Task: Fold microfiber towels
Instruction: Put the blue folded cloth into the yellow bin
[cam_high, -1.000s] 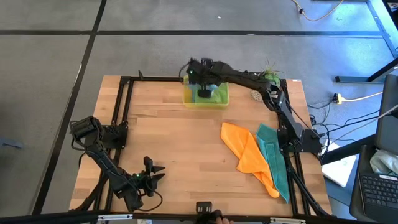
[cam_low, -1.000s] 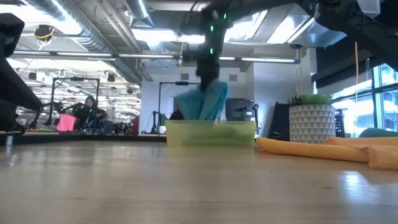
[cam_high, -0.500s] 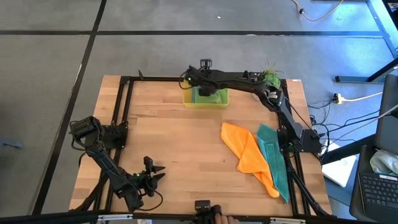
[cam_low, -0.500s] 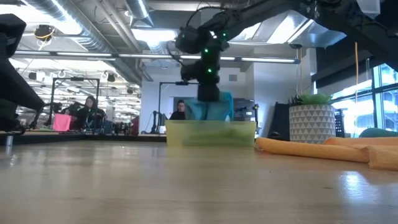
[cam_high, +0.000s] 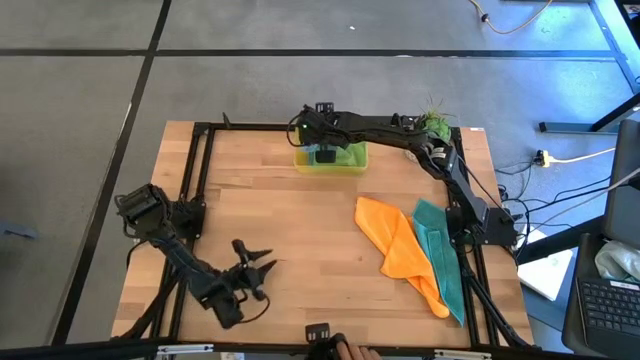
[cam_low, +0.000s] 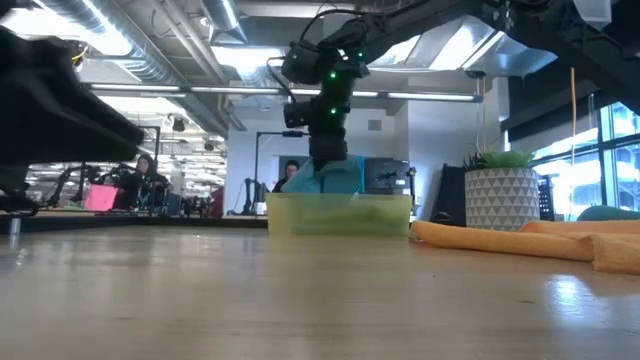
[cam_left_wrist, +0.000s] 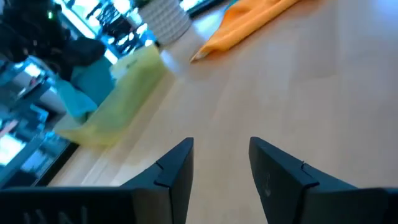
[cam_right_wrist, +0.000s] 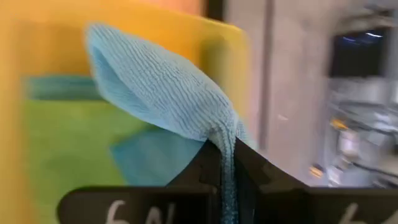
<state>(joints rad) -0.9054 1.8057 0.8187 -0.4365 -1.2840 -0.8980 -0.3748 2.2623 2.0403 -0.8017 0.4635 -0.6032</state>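
Observation:
A yellow translucent tray (cam_high: 358, 163) stands at the table's far middle. Over it my right gripper (cam_high: 322, 152) is shut on a light blue microfiber towel (cam_right_wrist: 161, 93), whose lower part sits inside the tray (cam_low: 340, 213). A lime green towel (cam_right_wrist: 62, 143) lies flat in the tray with a teal one on it. An orange towel (cam_high: 400, 245) and a teal towel (cam_high: 445, 255) lie bunched on the table's right side. My left gripper (cam_high: 262, 268) stands open near the front left, nothing between its fingers (cam_left_wrist: 177, 165). My right gripper pinches a gathered fold of the light blue towel (cam_right_wrist: 225, 146) between its two fingers, which slant down into the tray. The cloth bulges out slack beyond the fingertips. Its lower part rests in the tray on the towels there.
A potted plant (cam_high: 432, 125) stands at the far right corner beside the tray. A black metal frame (cam_high: 200, 170) runs round the table's edges. Bare wood lies between the tray, my left gripper and the orange towel. People (cam_low: 140, 175) show in the room behind.
My right gripper has sunk toward the tray with the light blue towel, which hung above the tray's rim and now sits lower in it. My left gripper has swung toward the table's right and rolled about its own line, still open.

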